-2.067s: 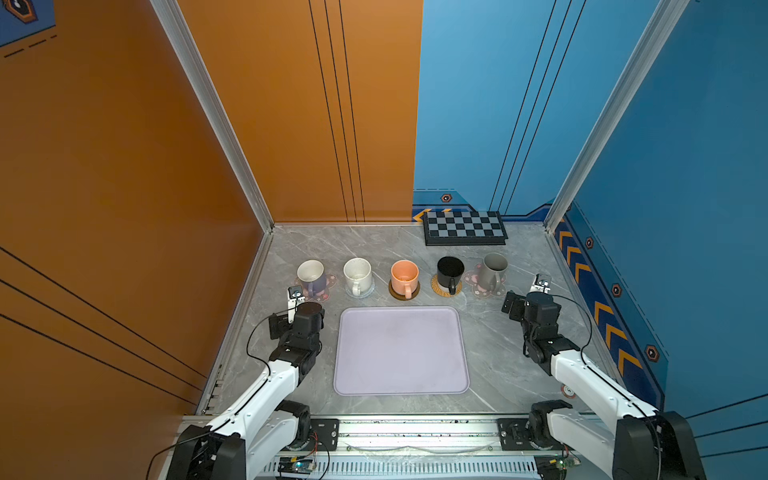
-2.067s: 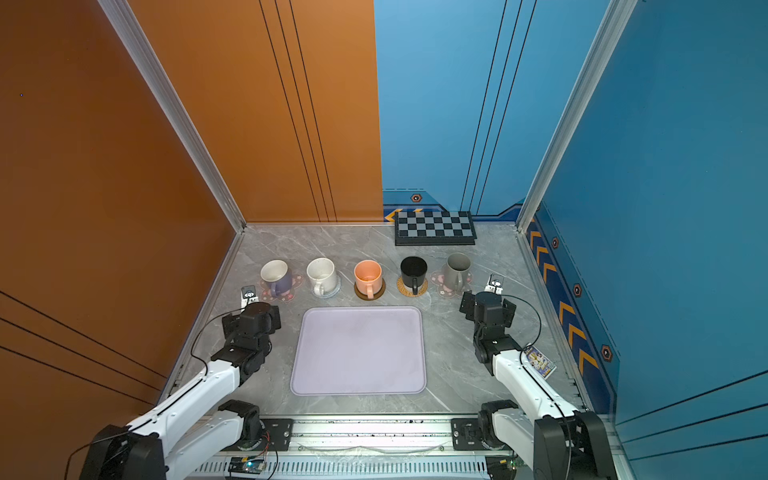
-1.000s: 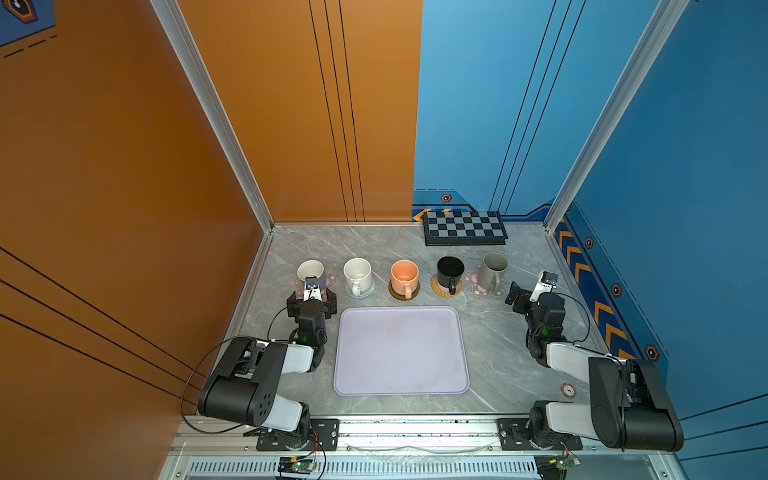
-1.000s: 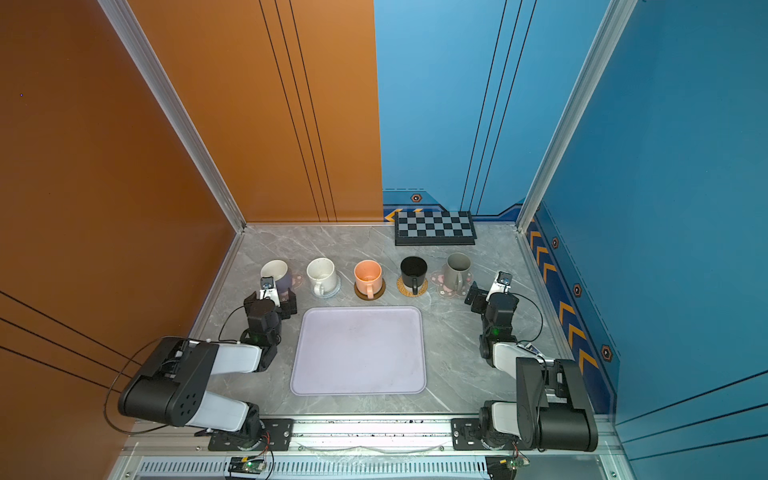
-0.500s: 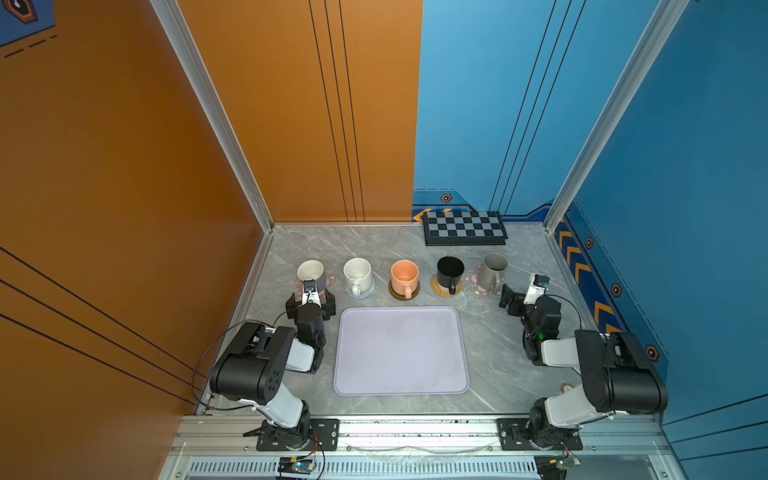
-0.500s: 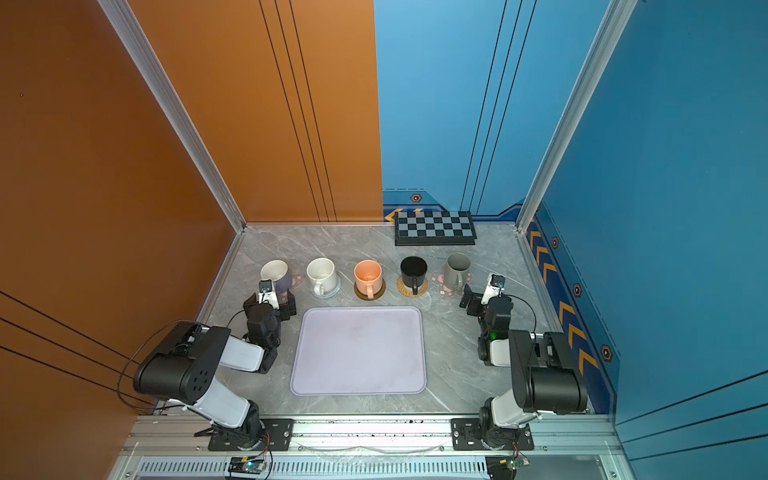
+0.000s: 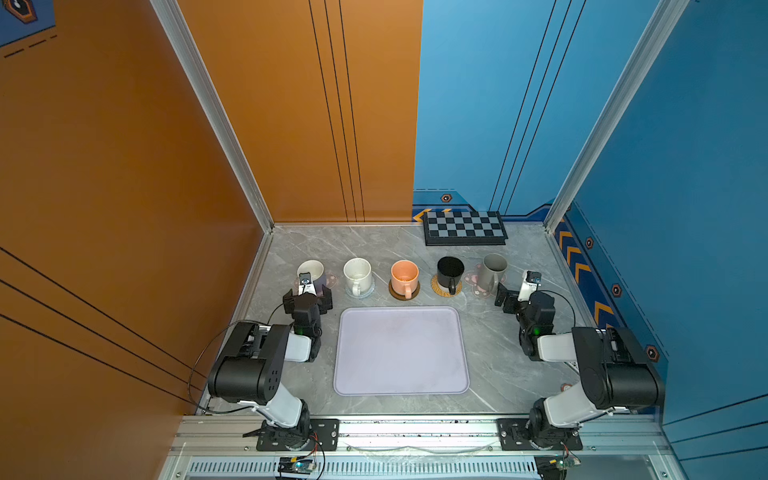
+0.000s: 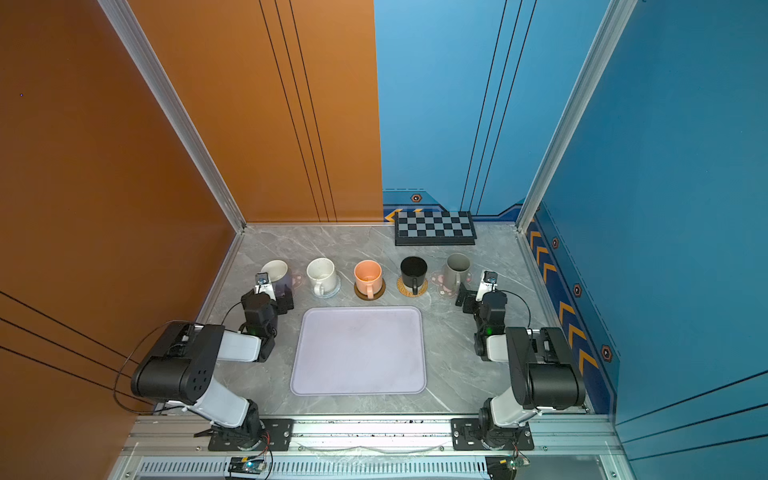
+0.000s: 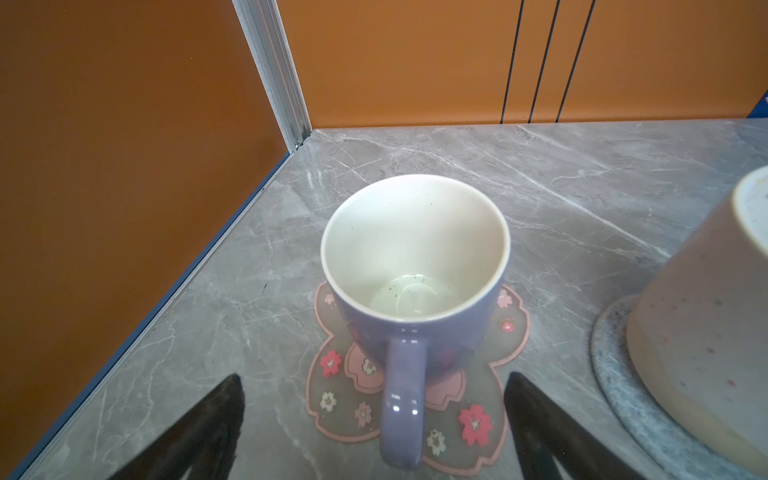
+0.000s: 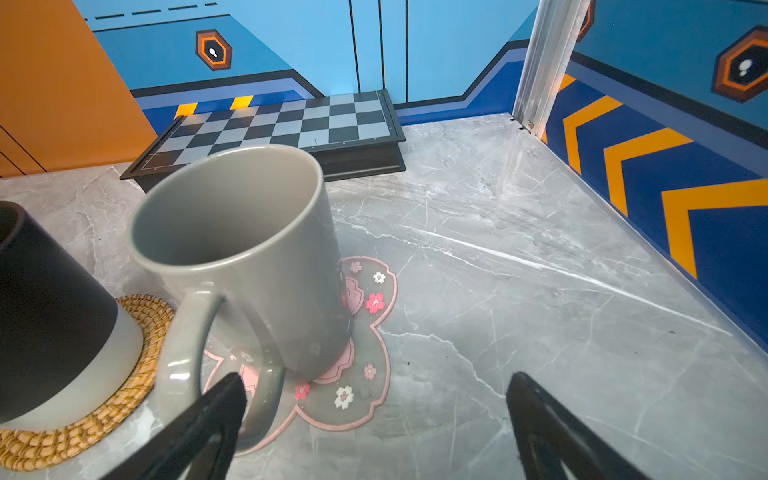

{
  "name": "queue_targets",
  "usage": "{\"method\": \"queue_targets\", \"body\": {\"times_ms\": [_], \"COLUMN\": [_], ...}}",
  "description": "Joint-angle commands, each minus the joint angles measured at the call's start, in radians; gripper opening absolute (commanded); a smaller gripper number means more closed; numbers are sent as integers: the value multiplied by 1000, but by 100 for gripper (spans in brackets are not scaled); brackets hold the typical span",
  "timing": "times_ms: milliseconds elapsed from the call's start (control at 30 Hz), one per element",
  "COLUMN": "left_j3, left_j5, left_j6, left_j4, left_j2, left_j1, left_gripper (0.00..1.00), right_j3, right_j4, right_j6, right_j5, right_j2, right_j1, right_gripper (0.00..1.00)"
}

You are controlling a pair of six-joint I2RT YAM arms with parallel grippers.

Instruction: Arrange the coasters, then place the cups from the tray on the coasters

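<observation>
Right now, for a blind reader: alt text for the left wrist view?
A cream-lined lavender mug stands on a pink flower coaster, handle toward the camera between the fingers of the open left hand. A speckled mug on a grey coaster stands alongside.

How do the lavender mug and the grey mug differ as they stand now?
The lavender mug is squat and wide; the grey mug is taller and straighter-sided. The lavender mug is cream inside; the grey mug is grey inside too. Both stand upright, empty, each on a pink flower coaster.
</observation>
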Motion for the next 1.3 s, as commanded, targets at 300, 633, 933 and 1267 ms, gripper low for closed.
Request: {"method": "queue_targets", "body": {"times_ms": [300, 633, 933, 1267], "left_j3": [13, 12, 14, 12], "left_j5": [14, 10, 10, 13], "left_j6": [4, 7, 10, 13], "left_j4": [-26, -23, -25, -23], "left_j2": [-15, -15, -13, -15], "left_j1": [-18, -25, -25, -28], "left_gripper": [98, 98, 98, 98], "right_j3": [19, 18, 18, 19], "right_j4": [-27, -27, -28, -29], "right_j6": [-17, -16, -16, -17], "right_j5": [29, 30, 29, 30], "right_j2": [0, -1, -1, -1], "right_j1": [10, 10, 10, 10], "right_gripper": [100, 100, 100, 100]}}
